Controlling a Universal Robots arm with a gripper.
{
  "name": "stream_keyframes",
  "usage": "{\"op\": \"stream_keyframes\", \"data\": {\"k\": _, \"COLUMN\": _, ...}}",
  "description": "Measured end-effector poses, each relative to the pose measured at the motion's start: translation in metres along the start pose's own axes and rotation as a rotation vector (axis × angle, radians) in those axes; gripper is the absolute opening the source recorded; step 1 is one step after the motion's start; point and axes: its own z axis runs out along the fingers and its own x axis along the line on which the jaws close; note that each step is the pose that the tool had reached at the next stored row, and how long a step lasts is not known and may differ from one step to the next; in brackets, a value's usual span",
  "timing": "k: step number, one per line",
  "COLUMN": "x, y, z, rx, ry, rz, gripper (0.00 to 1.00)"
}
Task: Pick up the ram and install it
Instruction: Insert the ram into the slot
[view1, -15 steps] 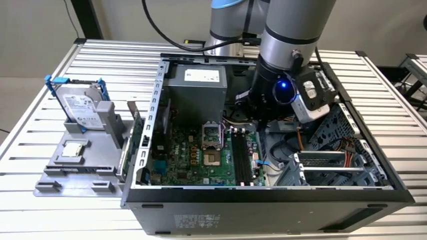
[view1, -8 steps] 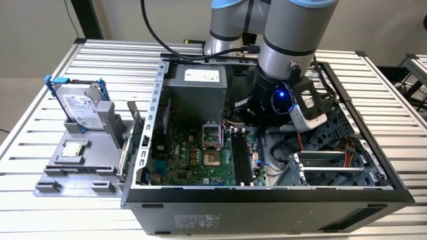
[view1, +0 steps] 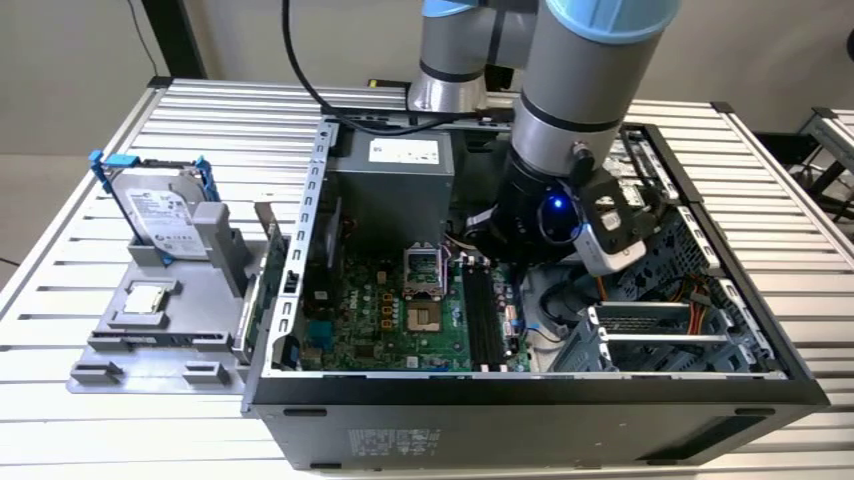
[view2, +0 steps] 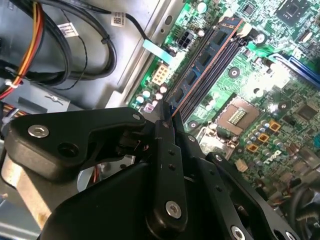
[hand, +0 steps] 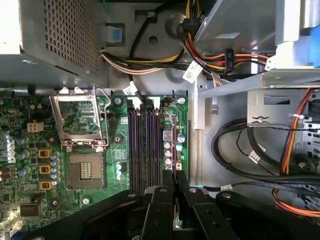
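The ram (view2: 206, 56) is a thin dark blue-green stick with a copper-coloured edge. It stands on edge inside the open computer case, along the motherboard's black slots (hand: 142, 145). My gripper (hand: 174, 176) is shut on its near end, one black finger on each flat side, as both wrist views show. In the first wrist view the ram (hand: 174, 145) appears edge-on, at the slot side nearest the cables. Whether it sits in a slot I cannot tell. In the exterior view my arm's wrist (view1: 534, 215) reaches down into the case above the slots (view1: 483, 315).
The processor socket (hand: 82, 170) lies beside the slots. A grey power supply (view1: 394, 175) fills the case's far end. Loose cables (hand: 240, 150) and a drive cage (view1: 654, 330) crowd the other side. Outside, a grey fixture (view1: 107, 355) holds a hard drive (view1: 167, 215) and a square chip (view1: 144, 300).
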Motion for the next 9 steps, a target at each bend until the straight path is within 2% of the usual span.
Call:
{"op": "stream_keyframes", "data": {"k": 5, "x": 0.0013, "y": 0.0048, "z": 0.0091, "rx": 0.0002, "ry": 0.0000, "rz": 0.000, "gripper": 0.00}}
{"op": "stream_keyframes", "data": {"k": 9, "x": 0.0029, "y": 0.0059, "z": 0.0162, "rx": 0.0002, "ry": 0.0000, "rz": 0.000, "gripper": 0.00}}
